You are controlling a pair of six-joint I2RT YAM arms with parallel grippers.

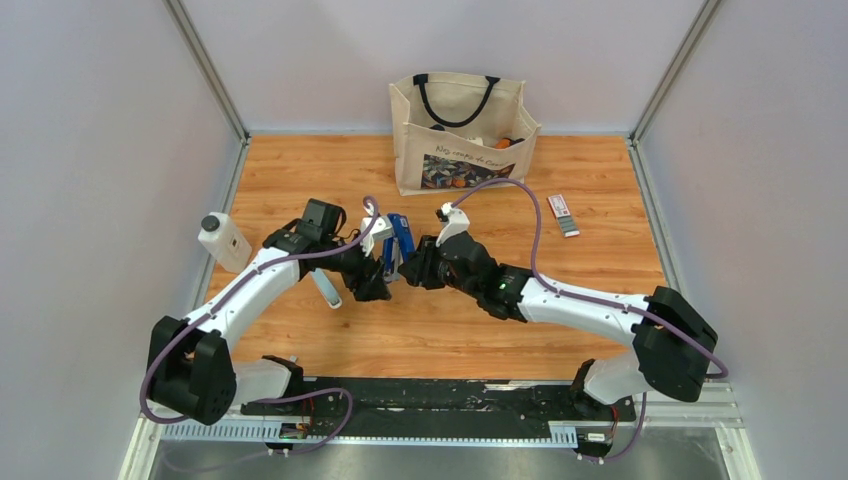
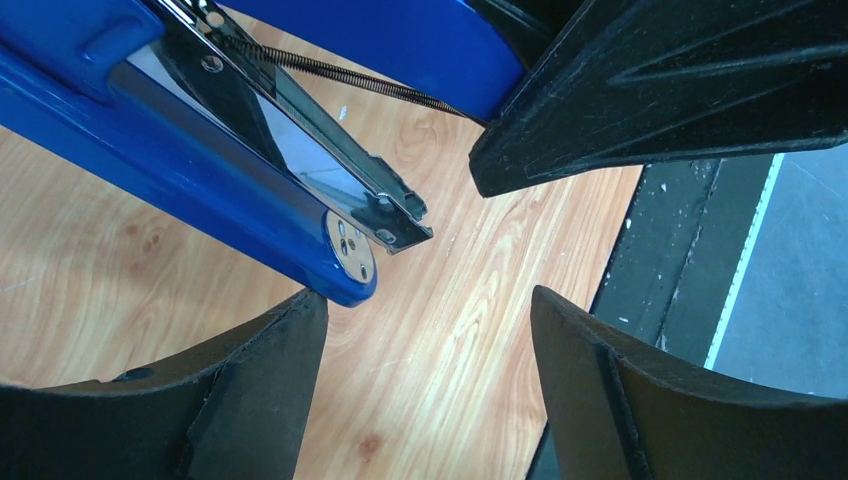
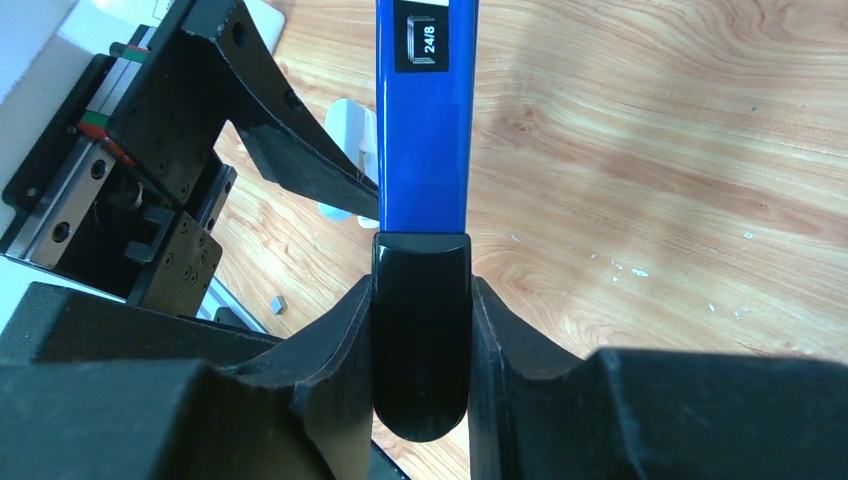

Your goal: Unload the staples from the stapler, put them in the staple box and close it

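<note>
The blue stapler (image 1: 399, 243) is held off the table between the two arms. My right gripper (image 3: 421, 340) is shut on its black end cap, and the blue body (image 3: 425, 130) points away from the camera. In the left wrist view the stapler (image 2: 180, 150) is hinged open, showing a silver magazine rail (image 2: 340, 175) and a thin spring. My left gripper (image 2: 430, 335) is open just under the stapler's front tip, which rests by one fingertip (image 2: 285, 330). No staples show; I cannot tell whether any lie in the rail.
A canvas tote bag (image 1: 460, 130) stands at the back. A white bottle (image 1: 224, 240) is at the left, and a small white-and-red box (image 1: 563, 213) at the right. A pale stick-like tool (image 1: 327, 288) lies under my left gripper. A tiny grey bit (image 3: 279, 301) lies near the rail.
</note>
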